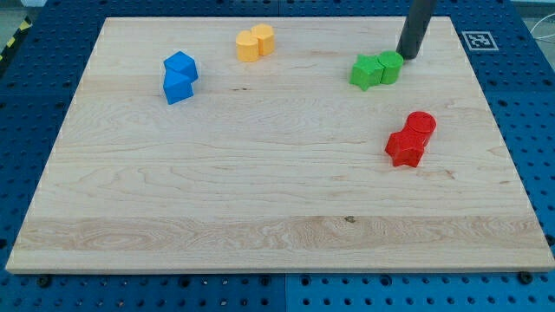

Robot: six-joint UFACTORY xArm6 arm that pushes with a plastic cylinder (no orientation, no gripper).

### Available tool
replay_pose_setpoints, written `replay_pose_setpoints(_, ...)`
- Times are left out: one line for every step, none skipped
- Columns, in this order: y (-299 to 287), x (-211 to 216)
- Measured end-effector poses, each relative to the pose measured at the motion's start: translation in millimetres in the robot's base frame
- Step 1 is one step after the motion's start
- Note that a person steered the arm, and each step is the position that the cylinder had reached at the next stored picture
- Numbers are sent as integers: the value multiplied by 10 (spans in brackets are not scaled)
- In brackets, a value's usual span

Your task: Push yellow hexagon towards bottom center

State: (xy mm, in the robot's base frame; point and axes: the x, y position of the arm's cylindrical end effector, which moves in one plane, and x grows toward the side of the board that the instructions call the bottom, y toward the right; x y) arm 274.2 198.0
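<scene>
Two yellow blocks sit touching near the view's top, left of centre: a yellow hexagon [263, 38] on the right and a yellow rounded block [247, 46] on its left. My tip [406, 55] rests on the board at the view's upper right, just right of the green blocks and far to the right of the yellow hexagon. The dark rod runs up out of the view's top edge.
Two green blocks [375, 69] touch just left of my tip. Two red blocks [411, 139] sit at the right middle. Two blue blocks [179, 76] sit at the upper left. The wooden board [277, 225] lies on a blue perforated table.
</scene>
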Motion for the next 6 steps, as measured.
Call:
replay_pose_setpoints(-442,-122)
replay_pose_setpoints(-1167,-299)
replay_pose_setpoints(-1618,-688)
replay_pose_setpoints(-2221,-706)
replay_pose_setpoints(-2854,-612)
replay_pose_setpoints(-2750,-578)
